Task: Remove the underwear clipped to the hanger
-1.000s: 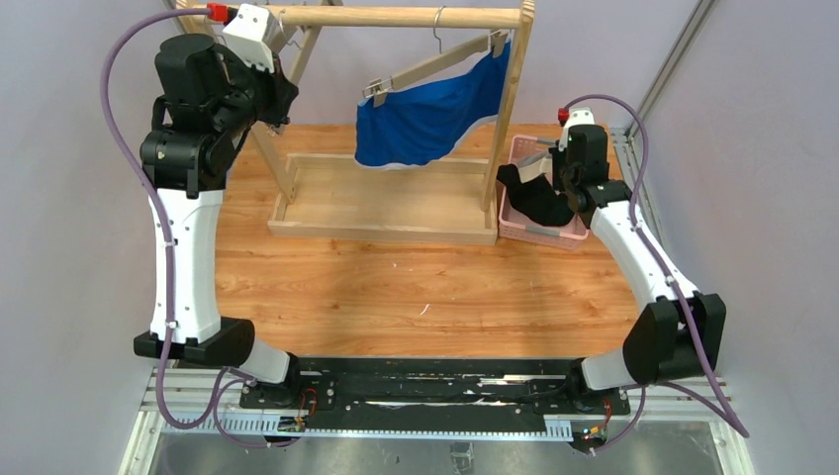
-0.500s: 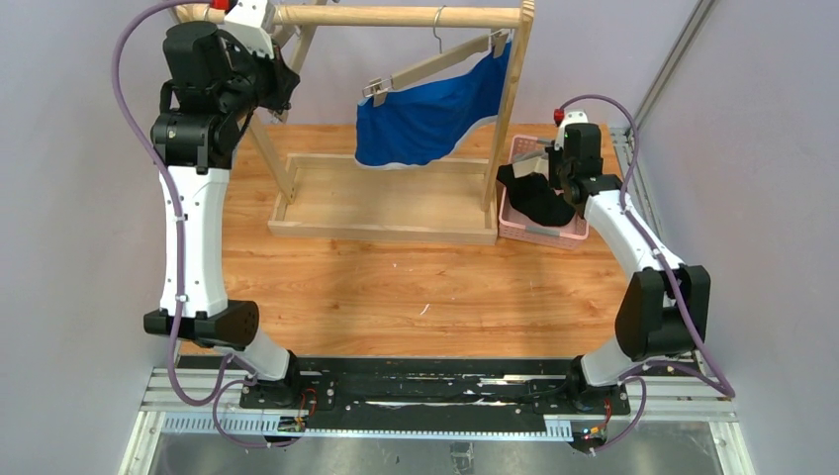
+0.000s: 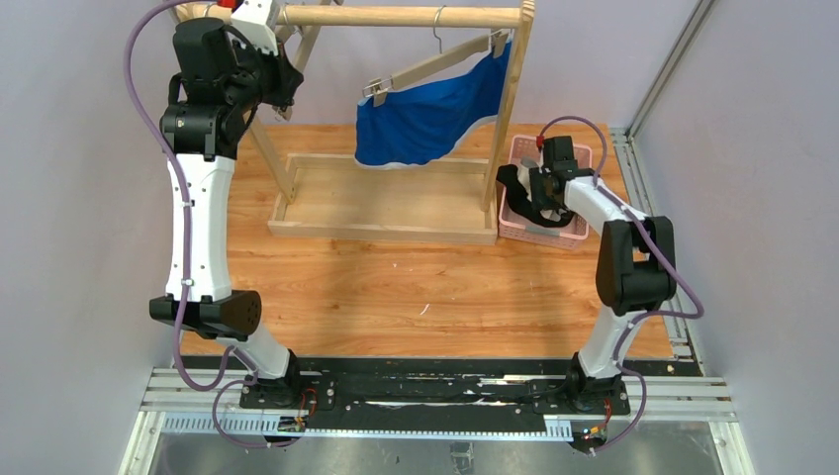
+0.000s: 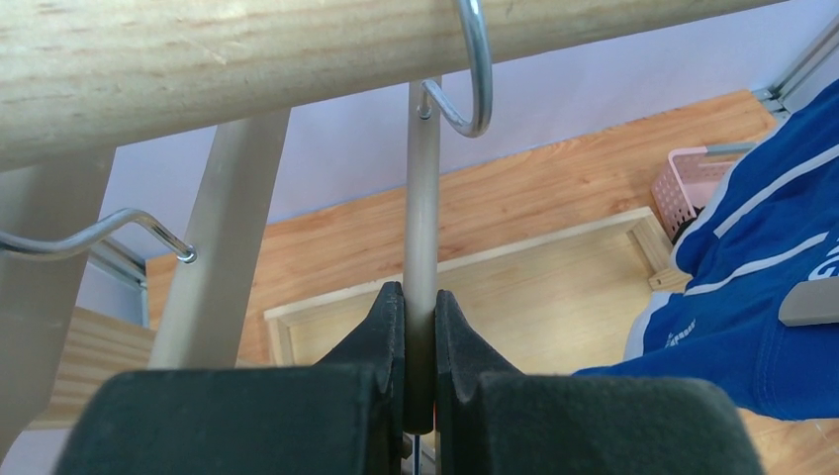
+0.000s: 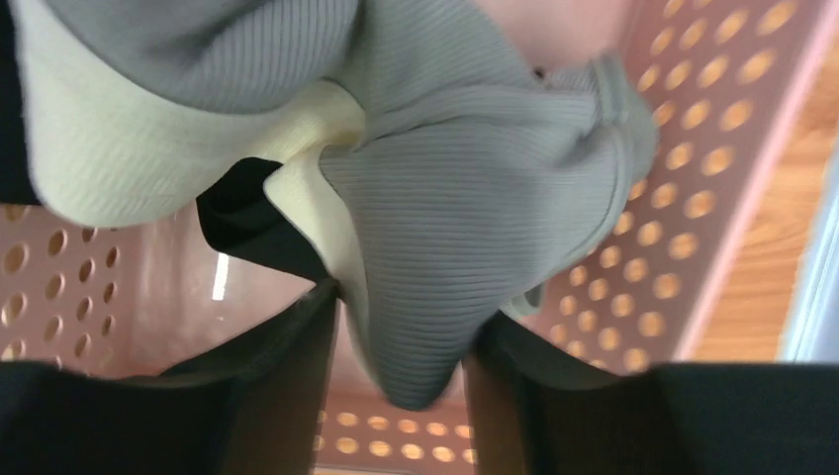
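The royal blue underwear hangs clipped to a tilted hanger on the wooden rail. High at the rail's left end, my left gripper is shut on the grey bar of another hanger, whose hook sits over the rail. My right gripper reaches down into the pink basket. Its jaws stand apart, and the grey underwear with its paler waistband sags loosely between them. The black underwear lies over the basket's left rim and also shows under the grey.
The rack's wooden tray base and its right post stand just left of the basket. A further wire hook hangs left of the held hanger. A metal clip grips the blue cloth. Purple walls close in on both sides.
My right arm has pushed farther over the basket and its jaws have opened off the grey underwear. My left arm has moved slightly toward the rail with the hanger.
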Controlling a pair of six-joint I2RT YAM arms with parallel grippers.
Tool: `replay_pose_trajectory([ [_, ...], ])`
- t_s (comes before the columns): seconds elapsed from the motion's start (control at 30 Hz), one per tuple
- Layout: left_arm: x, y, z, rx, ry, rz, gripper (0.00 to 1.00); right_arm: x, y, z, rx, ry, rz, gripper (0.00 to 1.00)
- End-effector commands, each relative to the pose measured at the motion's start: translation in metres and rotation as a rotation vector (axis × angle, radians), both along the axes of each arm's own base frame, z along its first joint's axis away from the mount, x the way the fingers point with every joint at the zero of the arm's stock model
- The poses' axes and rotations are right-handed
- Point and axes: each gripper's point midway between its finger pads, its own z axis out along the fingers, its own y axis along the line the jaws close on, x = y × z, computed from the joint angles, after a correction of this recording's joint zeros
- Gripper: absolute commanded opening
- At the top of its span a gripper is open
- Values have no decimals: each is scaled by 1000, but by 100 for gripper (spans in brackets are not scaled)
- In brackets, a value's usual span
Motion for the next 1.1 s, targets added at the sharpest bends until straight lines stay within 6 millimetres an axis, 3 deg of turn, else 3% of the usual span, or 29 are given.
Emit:
replay_pose_trajectory([
  [0.0, -6, 2, 11, -11, -35, -1, 0, -11, -1, -10, 33, 98, -36, 60],
  [0.07, -6, 2, 11, -10, -33, -2, 0, -10, 3, 2, 50, 45, -25, 68],
  [0.13, -5, 2, 10, -8, -31, -3, 0, -7, 7, 27, 63, -38, -2, 71],
  [0.3, -3, 2, 7, -16, -23, -3, 0, -2, 19, 73, 67, -174, 65, 71],
  [0.43, -3, 3, 7, -26, -20, 10, 3, 3, 34, 93, 110, -251, 126, 66],
  [0.57, -4, 3, 7, -45, -18, 16, 10, 10, 54, 92, 142, -255, 201, 63],
  [0.7, -4, 3, 6, -63, -18, 23, 32, 18, 76, 81, 137, -236, 273, 58],
  [0.8, -9, 3, 9, -71, -25, 30, 43, 27, 89, 74, 140, -234, 312, 58],
  [1.07, -29, 9, 19, -77, -65, 64, 51, 45, 104, 63, 148, -229, 345, 58],
])
